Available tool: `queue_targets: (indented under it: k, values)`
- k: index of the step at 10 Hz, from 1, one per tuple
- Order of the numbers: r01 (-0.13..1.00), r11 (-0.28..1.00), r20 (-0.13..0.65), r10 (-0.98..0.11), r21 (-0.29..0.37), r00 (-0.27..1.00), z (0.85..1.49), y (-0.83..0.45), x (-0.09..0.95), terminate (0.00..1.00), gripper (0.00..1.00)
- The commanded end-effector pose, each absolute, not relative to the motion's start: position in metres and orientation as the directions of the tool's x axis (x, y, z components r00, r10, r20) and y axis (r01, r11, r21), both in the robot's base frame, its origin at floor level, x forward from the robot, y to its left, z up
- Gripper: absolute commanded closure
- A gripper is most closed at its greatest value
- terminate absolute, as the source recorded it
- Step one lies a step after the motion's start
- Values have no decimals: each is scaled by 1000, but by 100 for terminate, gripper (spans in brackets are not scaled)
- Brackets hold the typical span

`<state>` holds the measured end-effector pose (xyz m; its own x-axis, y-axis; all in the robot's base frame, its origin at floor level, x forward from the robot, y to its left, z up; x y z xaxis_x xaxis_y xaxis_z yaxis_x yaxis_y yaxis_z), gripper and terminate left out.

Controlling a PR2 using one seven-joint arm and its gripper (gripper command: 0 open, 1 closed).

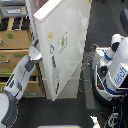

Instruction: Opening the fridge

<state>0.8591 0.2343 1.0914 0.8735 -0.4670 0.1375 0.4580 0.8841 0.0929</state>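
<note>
The fridge (75,55) is a tall cream-white appliance in the middle of the exterior view. Its large upper door (60,30) carries a green-and-white sticker (62,41) and stands swung out at an angle. A dark vertical handle strip (54,70) runs down the door's lower part. My grey-and-white arm (20,80) rises from the lower left. Its gripper (35,50) is at the door's edge on the exterior view's left, touching or very close to it. The fingers are too small and dark to show whether they are closed on the edge.
A tan wooden drawer cabinet (14,50) stands right behind my arm on the exterior view's left. A white-and-blue rounded robot (114,67) with cables (87,62) sits on the dark floor to the fridge's right.
</note>
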Motion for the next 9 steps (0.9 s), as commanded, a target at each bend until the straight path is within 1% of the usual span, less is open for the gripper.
queue_targets:
  k: [1,2,3,5,6,7,8,9]
  values:
    - [948,248,193,-958,198,210,1335,-420,171,0,0]
    - [957,207,200,-966,205,166,1342,-435,136,0,0]
    - [965,103,202,-978,239,54,1348,-466,53,0,0]
    - [961,-26,171,-982,276,-76,1338,-487,-24,0,0]
    - [953,-119,169,-971,279,-170,1333,-512,-80,0,0]
    - [951,-140,161,-969,275,-189,1329,-519,-93,0,0]
    - [948,-194,143,-961,252,-235,1318,-530,-113,0,0]
    - [948,-204,129,-962,243,-240,1310,-531,-98,0,0]
